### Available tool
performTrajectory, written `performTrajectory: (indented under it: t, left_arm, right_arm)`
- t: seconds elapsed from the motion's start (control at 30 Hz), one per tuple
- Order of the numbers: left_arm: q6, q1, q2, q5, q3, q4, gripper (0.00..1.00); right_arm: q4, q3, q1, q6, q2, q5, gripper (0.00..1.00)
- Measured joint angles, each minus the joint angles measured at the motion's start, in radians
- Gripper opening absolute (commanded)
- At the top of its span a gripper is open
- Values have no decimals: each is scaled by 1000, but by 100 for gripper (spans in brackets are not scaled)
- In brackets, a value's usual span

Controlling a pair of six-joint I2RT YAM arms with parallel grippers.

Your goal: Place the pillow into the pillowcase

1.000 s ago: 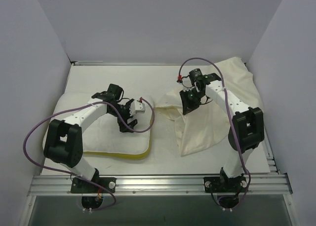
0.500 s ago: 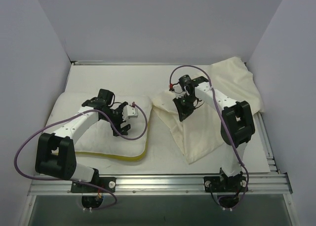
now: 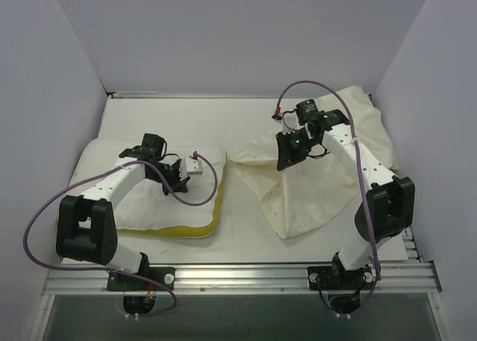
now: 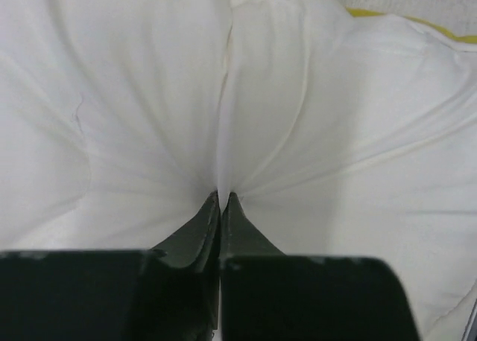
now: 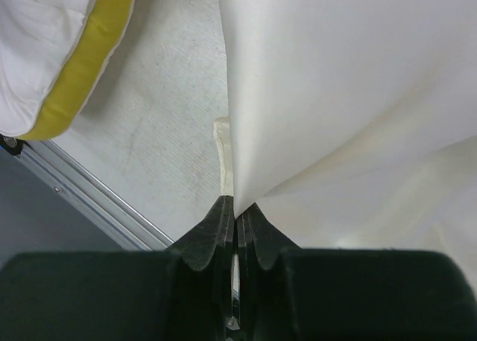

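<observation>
The pillow (image 3: 165,211) is pinched in your left pincer (image 4: 222,198), ready to pull, I think. Your right pincer (image 5: 235,204) clamps the pillowcase (image 3: 317,196) edge, holding it up off the table (image 3: 223,125).

White table (image 3: 246,125), pale enclosure walls (image 3: 238,36), aluminium rail (image 3: 238,274) along near edge
</observation>
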Motion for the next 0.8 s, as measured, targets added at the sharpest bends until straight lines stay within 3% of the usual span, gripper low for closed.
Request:
performTrajectory:
  t: [0.17,0.27,0.5,0.8]
  left_arm:
    - [26,74,-52,47,46,-123,0]
    - [37,54,-150,50,56,-202,0]
    - [-5,-136,-341,64,61,-342,0]
    - [-187,-339,-315,55,36,-285,0]
  right_arm:
    - [-9,0,-20,0,3,-11,0]
    - [-10,3,-16,3,38,-38,0]
    - [-14,68,-15,11,72,-86,0]
    - [-11,67,-16,14,-2,-126,0]
